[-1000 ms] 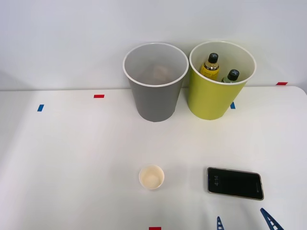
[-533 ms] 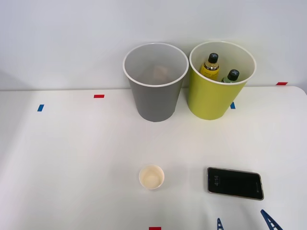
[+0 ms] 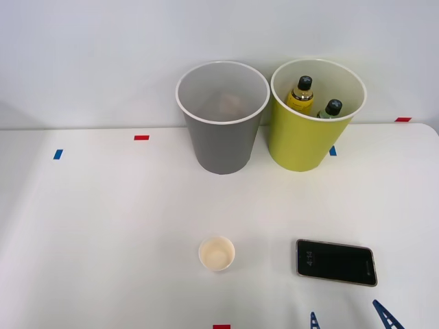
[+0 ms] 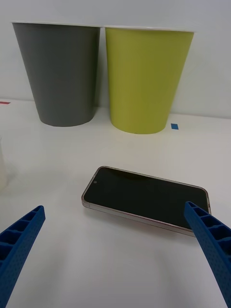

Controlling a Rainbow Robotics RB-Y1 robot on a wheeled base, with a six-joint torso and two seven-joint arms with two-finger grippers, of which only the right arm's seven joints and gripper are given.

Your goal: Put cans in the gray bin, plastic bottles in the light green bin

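Now the counter [image 3: 103, 226] carries the gray bin [image 3: 221, 116] touching the green bin [image 3: 312, 120], which holds both bottles [image 3: 300, 94]. Nearer, a phone [image 3: 336, 262] and cup [image 3: 217, 253] lie apart. Empty, the claw [image 3: 350, 317] hangs spread by the phone.

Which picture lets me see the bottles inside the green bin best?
The front view: it looks down into the green bin, showing the yellow bottle and green bottle with black caps. The wrist view shows just the bin's outside wall, hiding the bottles.

White table [image 3: 103, 219] (red and blue tape marks) against a plain pale wall [image 3: 89, 55].
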